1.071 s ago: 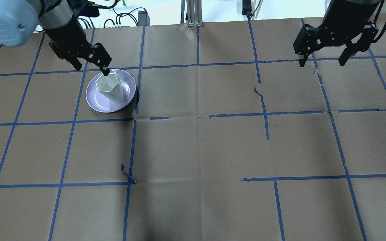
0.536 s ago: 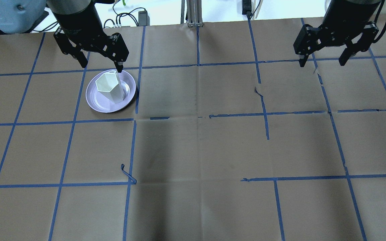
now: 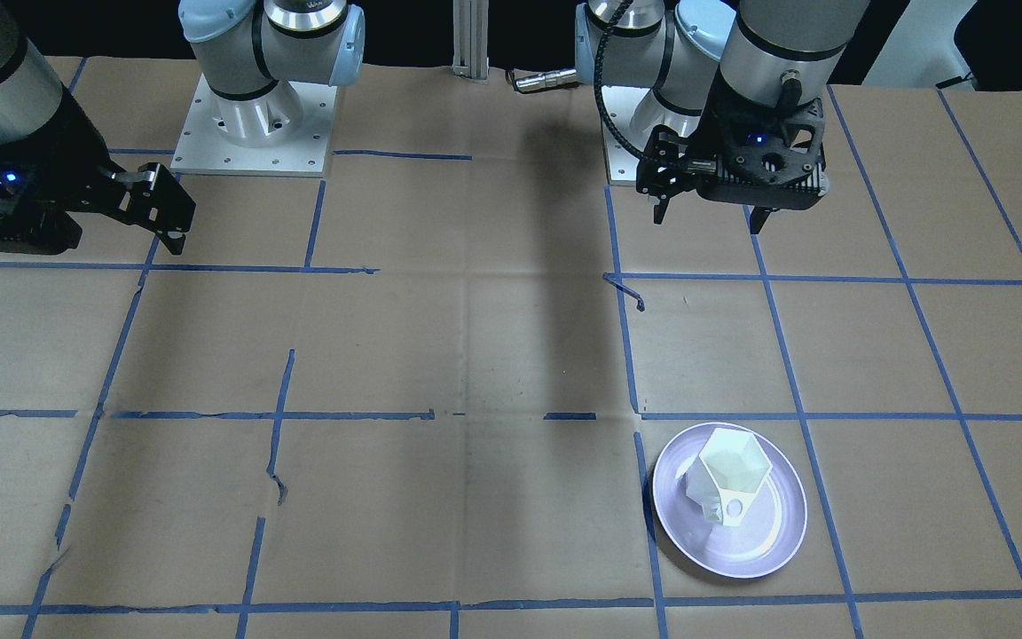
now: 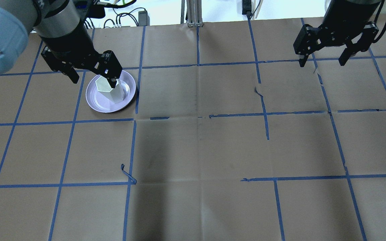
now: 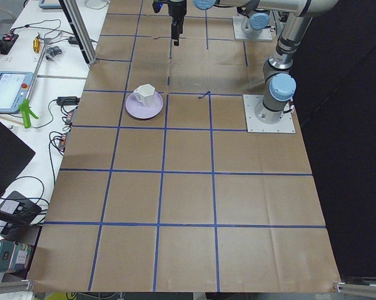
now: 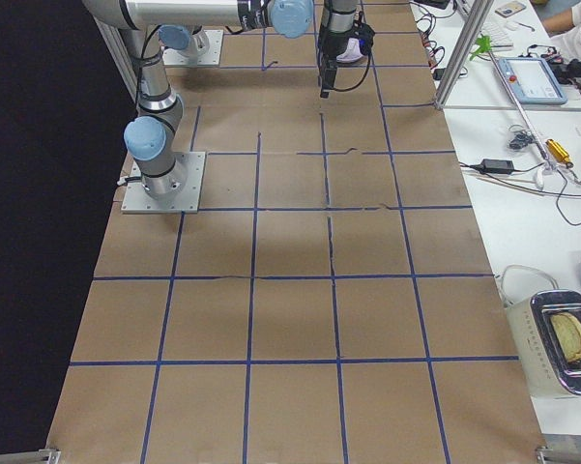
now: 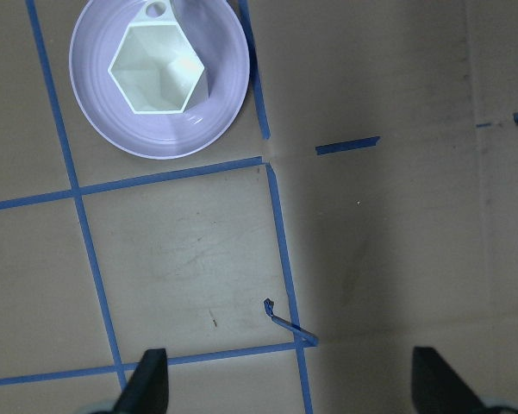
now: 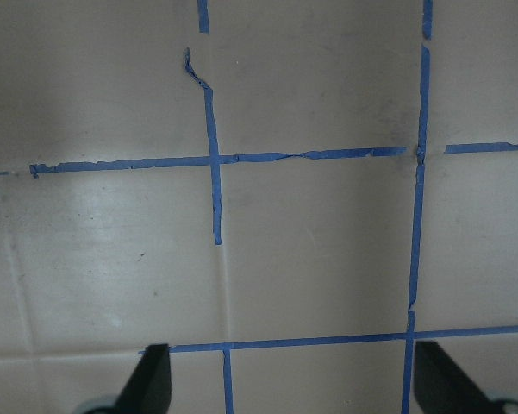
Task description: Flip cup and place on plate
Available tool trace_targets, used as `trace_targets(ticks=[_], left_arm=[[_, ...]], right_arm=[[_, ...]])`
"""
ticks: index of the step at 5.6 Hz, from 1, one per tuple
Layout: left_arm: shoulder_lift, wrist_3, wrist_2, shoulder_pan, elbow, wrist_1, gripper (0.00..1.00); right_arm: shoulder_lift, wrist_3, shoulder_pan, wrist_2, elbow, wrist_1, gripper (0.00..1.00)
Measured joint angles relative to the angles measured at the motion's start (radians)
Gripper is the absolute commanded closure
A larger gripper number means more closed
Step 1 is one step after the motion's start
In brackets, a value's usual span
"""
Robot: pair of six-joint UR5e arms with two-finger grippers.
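Note:
The white faceted cup (image 4: 106, 87) stands upright, mouth up, on the lavender plate (image 4: 95, 100) at the table's far left. Both show in the front view, cup (image 3: 728, 475) on plate (image 3: 768, 532), and in the left wrist view, cup (image 7: 159, 78) on plate (image 7: 215, 129). My left gripper (image 4: 92, 78) hangs high above the table, open and empty, apart from the cup; one finger overlaps the cup's rim in the overhead view. My right gripper (image 4: 322, 63) is open and empty over the far right of the table, with only paper under it in its wrist view (image 8: 295, 384).
Brown paper with a blue tape grid covers the table. A loose curl of tape (image 4: 127, 174) sticks up near the left middle. The arm base plates (image 3: 249, 124) sit at the robot's edge. Side benches carry cables and gear (image 5: 12, 87).
My left gripper has drawn off from the cup's handle side and risen, staying open. The cup stays upright on the plate. The right arm has not moved.

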Motion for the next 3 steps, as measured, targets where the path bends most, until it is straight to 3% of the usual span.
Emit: trace_targets(ticks=[3], left_arm=[[0.015,-0.027,-0.087,0.058,-0.018,0.072,0.02]], right_arm=[[0.0,0.0,0.0,0.0,0.0,0.0,0.0]])
